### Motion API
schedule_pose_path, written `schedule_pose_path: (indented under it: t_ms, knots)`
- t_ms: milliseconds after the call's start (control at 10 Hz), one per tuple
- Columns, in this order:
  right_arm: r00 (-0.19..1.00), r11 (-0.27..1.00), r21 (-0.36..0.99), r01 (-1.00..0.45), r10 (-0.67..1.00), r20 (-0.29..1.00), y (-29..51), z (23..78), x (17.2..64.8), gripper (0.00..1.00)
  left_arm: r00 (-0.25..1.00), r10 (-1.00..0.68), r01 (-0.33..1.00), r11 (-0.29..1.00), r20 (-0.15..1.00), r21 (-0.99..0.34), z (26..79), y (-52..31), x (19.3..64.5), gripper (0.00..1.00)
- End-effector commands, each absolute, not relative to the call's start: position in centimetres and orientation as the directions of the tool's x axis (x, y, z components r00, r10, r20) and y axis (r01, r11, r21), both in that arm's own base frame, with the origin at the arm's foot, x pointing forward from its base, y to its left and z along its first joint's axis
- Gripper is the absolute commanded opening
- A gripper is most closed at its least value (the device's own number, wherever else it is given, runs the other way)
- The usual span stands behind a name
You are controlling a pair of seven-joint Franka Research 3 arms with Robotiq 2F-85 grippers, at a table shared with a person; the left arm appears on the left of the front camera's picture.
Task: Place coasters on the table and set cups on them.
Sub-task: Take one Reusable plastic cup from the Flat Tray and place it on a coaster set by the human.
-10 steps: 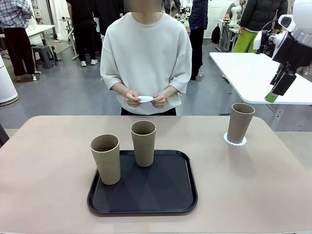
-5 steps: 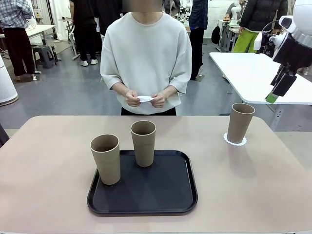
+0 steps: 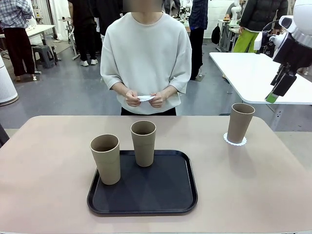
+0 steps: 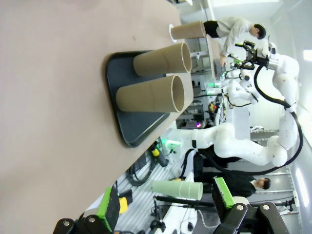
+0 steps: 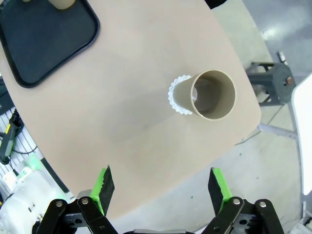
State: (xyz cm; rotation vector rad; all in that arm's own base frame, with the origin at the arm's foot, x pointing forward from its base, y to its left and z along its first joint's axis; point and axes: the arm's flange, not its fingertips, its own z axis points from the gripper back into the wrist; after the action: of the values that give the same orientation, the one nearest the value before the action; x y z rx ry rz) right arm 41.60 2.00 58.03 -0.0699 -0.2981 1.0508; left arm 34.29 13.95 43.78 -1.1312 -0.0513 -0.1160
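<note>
Hardly anything had shifted over the last second: both arms kept their places, and only the held coaster (image 3: 145, 98) had tipped a little from flat between the person's hands (image 3: 132, 99).

The right gripper (image 5: 161, 191) had its fingers (image 5: 105, 186) spread wide with nothing between them. In the front view it hung in the air, high above and beyond the far right corner of the table (image 3: 48, 170), well apart from the tabletop. Its wrist view looked down into the placed cup (image 5: 207, 95), which stood upright on the placed coaster (image 5: 174, 95). The coaster's scalloped rim showed around the cup's base. That pair sat near the table's right edge, toward the far side.

The left gripper (image 4: 165, 202) was likewise spread wide and empty, and its rolled view looked across the tabletop toward the tray (image 3: 161, 187).

The black tray lay in the middle of the table, close to the near edge. The left cup (image 3: 106, 158) stood upright on it by the tray's left edge. The middle cup (image 3: 144, 143) stood upright by the tray's far edge. The two were near each other but not touching.

The person stood beyond the table's far edge, pinching the held coaster with both hands at waist height, off the table.
</note>
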Motion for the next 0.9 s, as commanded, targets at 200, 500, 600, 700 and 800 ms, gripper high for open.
schedule_pose_path:
  t_ms: [200,500,600,700,800]
  knots:
    - [0.816,0.848,-0.063,-0.526,0.524,0.243,2.4,56.8,40.2,1.00,0.991,-0.073,0.134,0.410,0.114,-0.902,43.9,14.1,34.2,1.00]
    - [0.874,0.902,-0.072,-0.427,0.431,0.224,1.5,55.2,38.7,1.00,0.991,-0.073,0.134,0.410,0.114,-0.902,43.9,14.1,34.2,1.00]
    - [0.796,0.833,-0.252,-0.492,0.548,0.258,1.8,55.3,38.3,1.00,0.991,-0.073,0.134,0.410,0.114,-0.902,43.9,14.1,34.2,1.00]
    - [0.864,0.890,-0.041,-0.453,0.450,0.224,1.4,55.6,39.5,1.00,0.991,-0.073,0.134,0.410,0.114,-0.902,43.9,14.1,34.2,1.00]
    - [0.848,0.879,-0.100,-0.466,0.475,0.235,1.4,55.7,39.1,1.00,0.991,-0.073,0.134,0.410,0.114,-0.902,43.9,14.1,34.2,1.00]
